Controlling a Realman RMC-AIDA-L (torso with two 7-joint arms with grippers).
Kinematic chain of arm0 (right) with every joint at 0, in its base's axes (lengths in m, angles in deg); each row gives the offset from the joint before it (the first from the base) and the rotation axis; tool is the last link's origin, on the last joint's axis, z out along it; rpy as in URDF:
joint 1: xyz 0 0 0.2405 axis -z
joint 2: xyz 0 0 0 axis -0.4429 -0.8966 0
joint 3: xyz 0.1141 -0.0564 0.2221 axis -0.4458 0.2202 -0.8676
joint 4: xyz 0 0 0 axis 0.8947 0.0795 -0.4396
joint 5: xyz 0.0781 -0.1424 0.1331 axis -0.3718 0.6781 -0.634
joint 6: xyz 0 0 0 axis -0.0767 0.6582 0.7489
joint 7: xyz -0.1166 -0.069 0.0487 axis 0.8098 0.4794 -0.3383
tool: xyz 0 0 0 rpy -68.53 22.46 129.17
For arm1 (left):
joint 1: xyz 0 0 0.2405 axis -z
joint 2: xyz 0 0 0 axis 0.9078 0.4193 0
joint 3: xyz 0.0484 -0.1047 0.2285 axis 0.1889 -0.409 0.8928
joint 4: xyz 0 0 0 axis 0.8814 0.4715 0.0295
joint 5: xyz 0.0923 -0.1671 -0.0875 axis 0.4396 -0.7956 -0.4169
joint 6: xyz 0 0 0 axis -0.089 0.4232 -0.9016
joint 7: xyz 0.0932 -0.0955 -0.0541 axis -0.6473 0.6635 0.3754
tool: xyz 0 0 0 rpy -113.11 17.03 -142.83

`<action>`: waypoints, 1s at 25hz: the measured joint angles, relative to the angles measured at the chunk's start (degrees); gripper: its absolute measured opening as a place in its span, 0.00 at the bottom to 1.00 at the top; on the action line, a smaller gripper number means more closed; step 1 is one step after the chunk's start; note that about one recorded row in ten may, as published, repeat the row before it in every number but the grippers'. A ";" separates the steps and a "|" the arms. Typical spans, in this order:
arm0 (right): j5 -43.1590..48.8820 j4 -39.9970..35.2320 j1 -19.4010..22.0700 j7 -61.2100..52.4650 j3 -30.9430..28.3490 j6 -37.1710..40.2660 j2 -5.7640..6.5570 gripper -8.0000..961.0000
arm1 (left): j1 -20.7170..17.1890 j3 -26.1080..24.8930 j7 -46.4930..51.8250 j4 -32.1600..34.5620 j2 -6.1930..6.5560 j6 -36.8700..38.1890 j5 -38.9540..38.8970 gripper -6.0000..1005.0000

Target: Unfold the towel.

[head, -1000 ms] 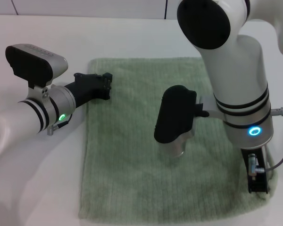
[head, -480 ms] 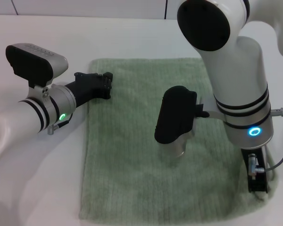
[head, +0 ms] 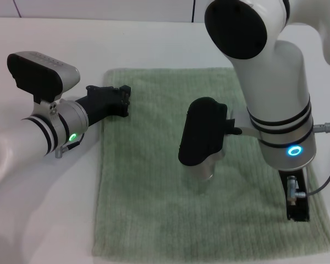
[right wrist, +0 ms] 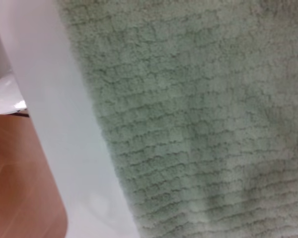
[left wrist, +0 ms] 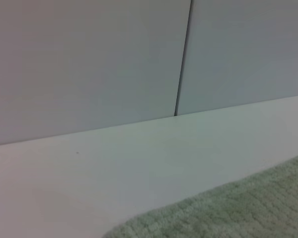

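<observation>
The pale green towel [head: 154, 181] lies spread flat on the white table [head: 44, 220], ribbed side up. My left gripper [head: 124, 100] rests at the towel's far left edge, pointing across it. The left wrist view shows only the towel's edge [left wrist: 238, 213] low in the picture. My right gripper [head: 297, 212] points down over the towel's near right part, open and holding nothing. The towel corner lies flat under and beyond it. The right wrist view shows the flat terry [right wrist: 198, 124] beside the table's edge.
The right arm's black wrist camera housing [head: 203, 140] hangs over the towel's middle. The table's near edge [right wrist: 74, 148] runs close to the towel, with brown floor [right wrist: 20, 183] beyond. A pale wall [left wrist: 89, 64] stands behind the table.
The towel's near right corner, bunched at my right gripper before, now lies flat and reaches farther right. The right gripper has shifted slightly. The left arm has not moved.
</observation>
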 joint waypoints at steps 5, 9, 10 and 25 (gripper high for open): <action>2.48 -0.99 -0.02 -0.03 -0.25 0.80 0.00 0.21 | -0.04 0.00 0.01 0.00 -0.01 -0.03 0.00 0.01; 5.18 -3.33 0.20 -0.01 -1.19 2.88 0.05 0.21 | -0.05 -0.05 0.01 0.00 0.03 -0.11 0.00 0.01; 6.05 -4.22 0.38 -0.02 -1.78 3.74 0.09 0.21 | -0.07 -0.09 0.01 0.00 0.04 -0.11 0.00 0.01; 19.54 -16.16 12.87 3.99 -19.03 38.49 0.47 0.23 | -3.58 -2.10 0.05 5.62 0.67 0.30 0.01 0.01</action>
